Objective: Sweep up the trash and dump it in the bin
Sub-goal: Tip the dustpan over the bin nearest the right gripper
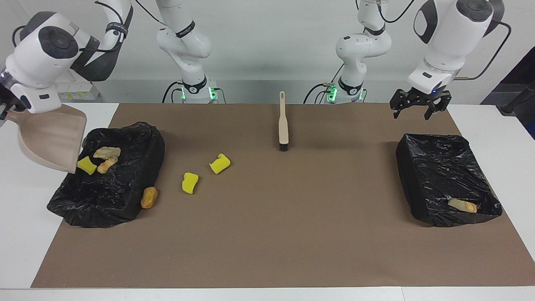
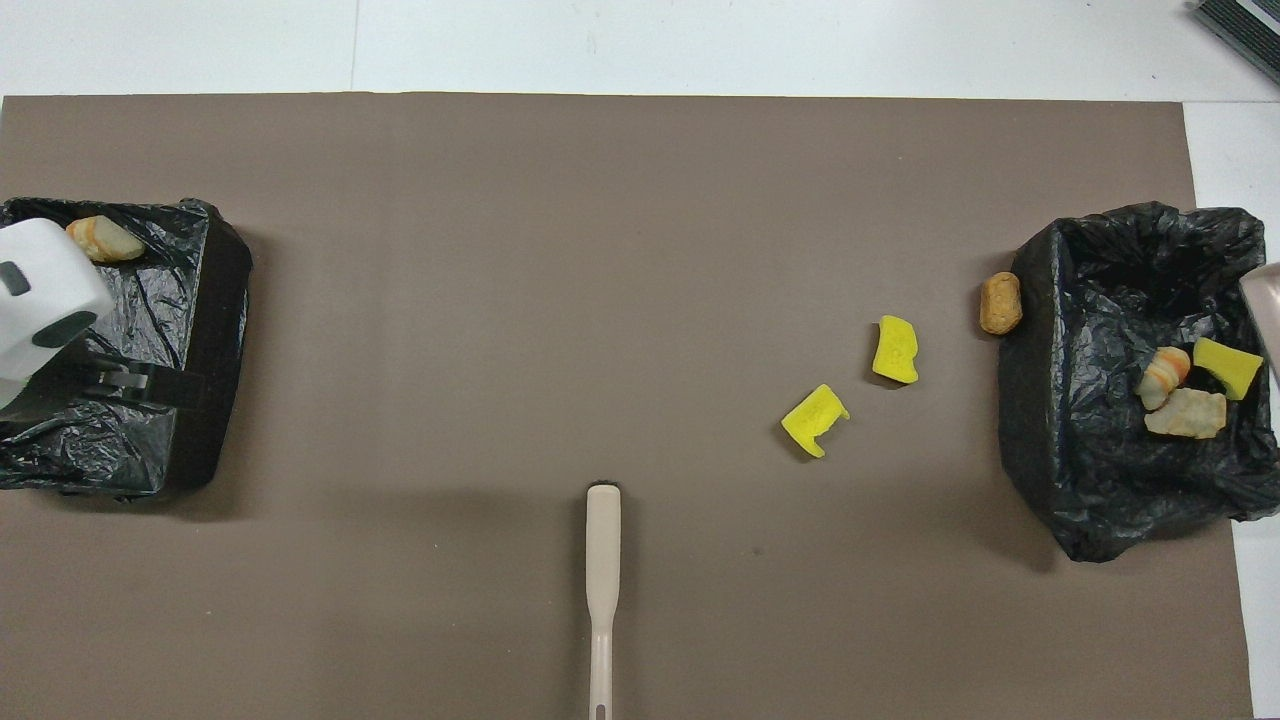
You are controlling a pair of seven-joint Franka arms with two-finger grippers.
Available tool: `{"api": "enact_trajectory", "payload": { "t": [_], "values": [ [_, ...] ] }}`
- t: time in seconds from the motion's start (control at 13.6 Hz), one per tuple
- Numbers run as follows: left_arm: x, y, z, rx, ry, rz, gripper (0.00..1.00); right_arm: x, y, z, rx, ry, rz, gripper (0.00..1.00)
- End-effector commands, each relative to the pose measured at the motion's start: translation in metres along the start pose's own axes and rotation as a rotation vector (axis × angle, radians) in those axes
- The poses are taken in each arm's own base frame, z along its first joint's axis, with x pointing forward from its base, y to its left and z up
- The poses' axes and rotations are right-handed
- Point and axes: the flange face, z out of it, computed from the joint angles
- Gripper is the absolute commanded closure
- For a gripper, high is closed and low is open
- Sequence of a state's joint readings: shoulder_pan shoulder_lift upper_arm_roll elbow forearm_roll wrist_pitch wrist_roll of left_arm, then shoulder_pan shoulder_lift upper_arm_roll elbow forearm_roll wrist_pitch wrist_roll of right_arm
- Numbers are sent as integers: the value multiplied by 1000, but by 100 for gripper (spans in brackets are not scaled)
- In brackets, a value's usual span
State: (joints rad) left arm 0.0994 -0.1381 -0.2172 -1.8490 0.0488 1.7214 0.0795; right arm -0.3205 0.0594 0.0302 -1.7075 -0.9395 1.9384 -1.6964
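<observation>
I see a long brown mat (image 1: 267,234) covering most of my white table, with a black bag-lined bin at each end. The bin at the right arm's end (image 1: 109,184) sits just below and beside my right gripper (image 1: 5,109), which is mostly cut off at the picture's edge. I judge it clamped together on the handle of the beige plastic dustpan (image 1: 51,140). The pan hangs tilted with its lip over the bin's rim, and nothing lies on it.

In that bin lie three scraps: a yellow sponge chunk (image 2: 1228,366), a pale tan bread lump (image 2: 1186,413) and a striped orange-and-cream lump (image 2: 1162,375). I judge this load dumped.

The bin at the left arm's end (image 1: 447,179) lies under my left gripper (image 1: 419,108), which hovers with fingers apart, holding nothing, and waits. One tan bread lump (image 1: 462,205) rests in it.

A beige long-handled brush (image 1: 283,121) lies untouched on the mat, between the two grippers and well apart from both.

Still to sweep, on the mat beside the right gripper's bin: a golden-brown bread lump (image 1: 149,197) touching the bin's wall, then two yellow sponge chunks, one (image 1: 190,183) near it and one notched (image 1: 220,163) nearer the brush. I judge the task roughly half done.
</observation>
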Motion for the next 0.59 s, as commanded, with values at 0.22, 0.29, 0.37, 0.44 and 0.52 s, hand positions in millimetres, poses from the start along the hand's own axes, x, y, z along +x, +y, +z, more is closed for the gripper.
{"api": "enact_trajectory", "payload": {
  "t": [0.22,0.29,0.37,0.44,0.52],
  "values": [
    [39,13,-28,35,33,-10,0,24,-4,-7,-42,311,120,100],
    [46,7,-44,32,26,-23,0,31,0,-12,-51,359,136,100],
    [45,-2,-57,25,41,-39,0,40,5,-21,-64,394,146,100],
    [42,-5,-63,26,55,-47,0,48,7,-24,-65,432,162,100],
    [38,-11,-64,26,50,-55,0,63,13,-31,-59,459,183,100]
  ]
}}
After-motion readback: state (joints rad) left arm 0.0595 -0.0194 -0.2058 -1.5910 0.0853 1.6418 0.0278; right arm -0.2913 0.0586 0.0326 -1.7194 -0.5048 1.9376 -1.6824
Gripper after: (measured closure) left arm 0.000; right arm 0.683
